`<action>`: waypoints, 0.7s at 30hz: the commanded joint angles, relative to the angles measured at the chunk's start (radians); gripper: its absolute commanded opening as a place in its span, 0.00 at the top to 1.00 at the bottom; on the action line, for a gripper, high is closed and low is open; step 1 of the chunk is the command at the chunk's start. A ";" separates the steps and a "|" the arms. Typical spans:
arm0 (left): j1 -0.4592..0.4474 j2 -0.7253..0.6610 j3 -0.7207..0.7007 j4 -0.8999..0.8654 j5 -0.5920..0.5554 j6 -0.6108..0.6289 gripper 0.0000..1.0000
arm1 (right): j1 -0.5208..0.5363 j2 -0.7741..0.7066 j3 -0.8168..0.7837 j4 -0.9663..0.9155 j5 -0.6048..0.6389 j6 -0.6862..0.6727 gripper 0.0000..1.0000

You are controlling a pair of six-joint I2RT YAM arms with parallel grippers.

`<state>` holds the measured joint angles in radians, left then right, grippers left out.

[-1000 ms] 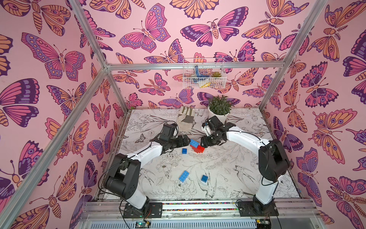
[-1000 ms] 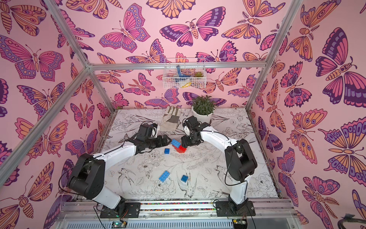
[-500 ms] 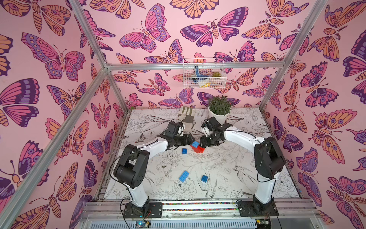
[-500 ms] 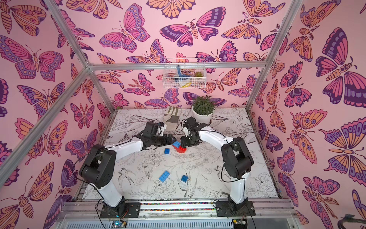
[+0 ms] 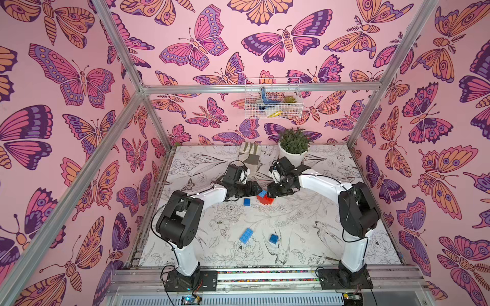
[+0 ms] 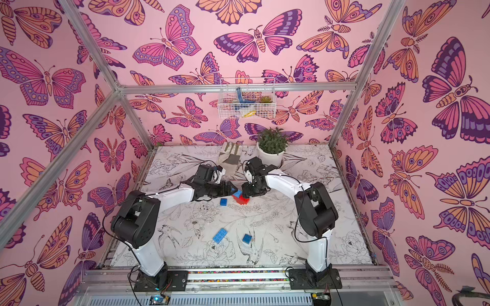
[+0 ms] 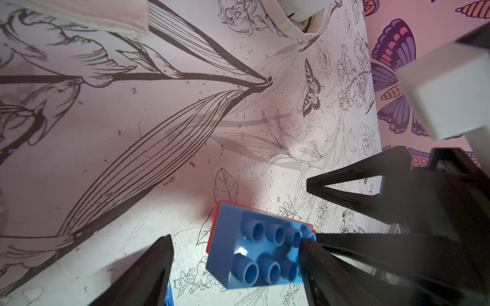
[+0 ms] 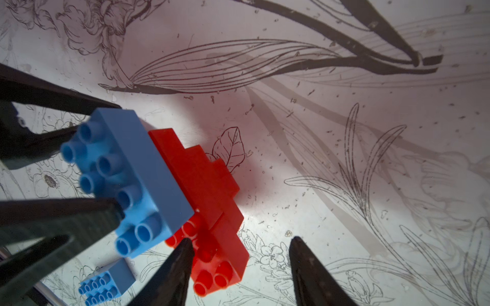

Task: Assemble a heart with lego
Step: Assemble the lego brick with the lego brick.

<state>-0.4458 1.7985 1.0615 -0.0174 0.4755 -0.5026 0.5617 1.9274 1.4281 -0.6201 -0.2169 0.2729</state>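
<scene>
Right wrist view: unfinished heart [image 8: 209, 196] lies on the desk [image 8: 358, 164], toward the back between both arms. Its red stepped part is flat on the desk, with the blue long brick [image 8: 148, 169] sitting on it a bit skewed; can't tell if it's clicked in. Straddling that brick, left pincer [image 7: 236, 238] is partly open: one finger touches the stud end, the other is clear of it, nothing clamped. Over the red end, right pincer [image 8: 240, 239] is also partly open, one fingertip against the red studs, the other apart, no hold. Small blue square [image 8: 106, 283] is just beside; spare long blue brick [image 5: 246, 235] and spare blue square [image 5: 274, 238] are near the front, well apart.

Judgement: bricks are light, stiff hard plastic; smooth sides are likely slippery, and loose joints may slide or pop. Best grip is on the flat long sides, not the studs. Brace the red part while pressing the blue on squarely.
</scene>
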 commanded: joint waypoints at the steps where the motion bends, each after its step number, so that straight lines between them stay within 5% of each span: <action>1: -0.004 0.013 -0.005 0.010 -0.006 0.019 0.22 | 0.001 0.015 0.004 -0.014 0.023 0.002 0.39; 21: -0.004 0.025 -0.080 0.005 0.008 0.079 0.29 | -0.003 0.024 0.003 -0.040 0.063 -0.015 0.40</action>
<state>-0.4458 1.7992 1.0187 0.0563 0.4938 -0.4572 0.5617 1.9305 1.4281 -0.6205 -0.1955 0.2680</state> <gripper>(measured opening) 0.707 0.598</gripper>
